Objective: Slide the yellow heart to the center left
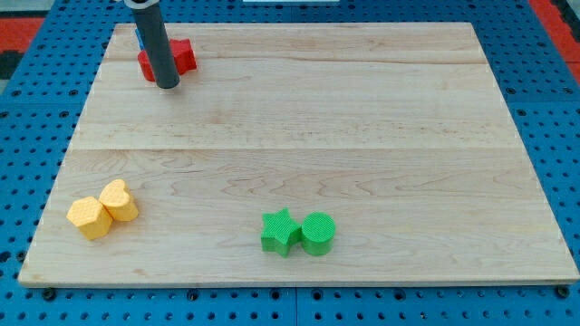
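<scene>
Yellow heart [120, 200] at desk [317, 118] bottom left, touching yellow hexagon [89, 217] | my tip [168, 85] far off, beside red block [169, 60]; no hand fitted, nothing held | risk: push drags hexagon along.

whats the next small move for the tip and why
Probably bring my tip down the view's left side toward the yellow heart. It sits at the red block near the top, far from the heart, which touches the yellow hexagon at bottom left.
</scene>
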Available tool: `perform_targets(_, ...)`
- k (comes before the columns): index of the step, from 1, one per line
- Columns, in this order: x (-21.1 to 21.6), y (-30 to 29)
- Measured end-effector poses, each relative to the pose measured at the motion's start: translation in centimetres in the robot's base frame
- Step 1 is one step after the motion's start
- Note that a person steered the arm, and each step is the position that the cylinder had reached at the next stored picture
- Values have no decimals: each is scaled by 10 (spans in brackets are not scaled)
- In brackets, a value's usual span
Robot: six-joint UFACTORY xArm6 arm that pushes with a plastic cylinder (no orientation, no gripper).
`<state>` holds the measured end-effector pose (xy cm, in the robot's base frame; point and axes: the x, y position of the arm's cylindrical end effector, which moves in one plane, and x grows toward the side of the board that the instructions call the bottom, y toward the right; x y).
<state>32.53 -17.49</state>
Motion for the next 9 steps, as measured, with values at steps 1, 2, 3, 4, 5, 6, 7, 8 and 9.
perform_targets(1, 0, 0)
perform_targets(2, 0, 1)
perform_targets(3, 0, 1)
perform_targets(4, 12, 16)
perform_targets(5, 47, 51)
perform_targets(6, 92, 80)
perform_targets(7, 150, 74)
perform_targets(8, 187, 52)
perform_targets(9, 228, 28)
